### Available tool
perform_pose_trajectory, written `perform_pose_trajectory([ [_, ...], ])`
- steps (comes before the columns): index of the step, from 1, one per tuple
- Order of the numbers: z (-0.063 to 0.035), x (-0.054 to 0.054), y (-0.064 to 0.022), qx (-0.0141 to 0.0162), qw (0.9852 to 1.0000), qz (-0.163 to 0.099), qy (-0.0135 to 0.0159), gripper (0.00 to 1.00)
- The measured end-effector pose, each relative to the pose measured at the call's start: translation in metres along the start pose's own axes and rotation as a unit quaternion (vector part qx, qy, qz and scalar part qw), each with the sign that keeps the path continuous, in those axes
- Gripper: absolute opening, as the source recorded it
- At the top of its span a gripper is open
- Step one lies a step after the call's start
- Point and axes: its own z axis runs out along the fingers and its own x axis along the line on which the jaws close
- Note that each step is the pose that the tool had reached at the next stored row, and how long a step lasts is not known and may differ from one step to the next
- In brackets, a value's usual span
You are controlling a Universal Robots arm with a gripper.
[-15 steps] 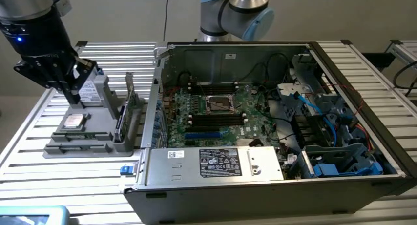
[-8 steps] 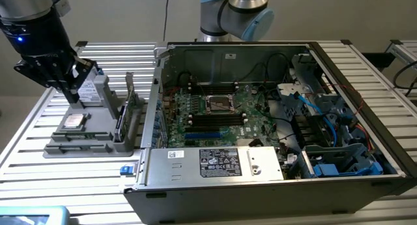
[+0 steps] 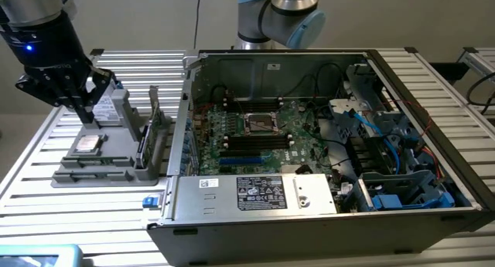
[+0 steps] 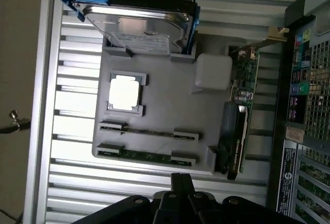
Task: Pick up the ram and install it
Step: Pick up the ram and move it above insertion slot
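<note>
1 tool (image 3: 85, 116) near ram (image 4: 147, 155), case labels (image 3: 261, 194) unreadable

ram (image 4: 146, 155) x2 | hard drive (image 4: 142, 26) x1 | processor (image 4: 124, 92) x1 | expansion card (image 4: 240, 110) x1 | computer case (image 3: 309, 238) x1

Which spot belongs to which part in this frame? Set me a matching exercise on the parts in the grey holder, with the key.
Parts
1. silver hard drive
2. square silver processor chip
3. narrow green ram stick
4. green expansion card with metal bracket

Places on the grey holder tray
A. on edge along the side facing the dark computer case
B. in a blue carrier at one end
C. in a long slot between end clips
D. flat in a square pocket

Pairs: 1-B, 2-D, 3-C, 4-A
</note>
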Motion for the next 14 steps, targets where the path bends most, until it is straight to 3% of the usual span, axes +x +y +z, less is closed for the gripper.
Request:
perform_pose_trajectory([
  [5, 0.0003, 0.0, 0.0001, -0.0004, 0.999, -0.046, -0.0009, 0.11],
  [10, 0.0002, 0.0, 0.0001, -0.0093, 0.9967, -0.081, -0.0003, 0.11],
  [14, 0.0002, 0.0, 0.0, -0.0132, 0.9938, -0.11, 0.0001, 0.11],
])
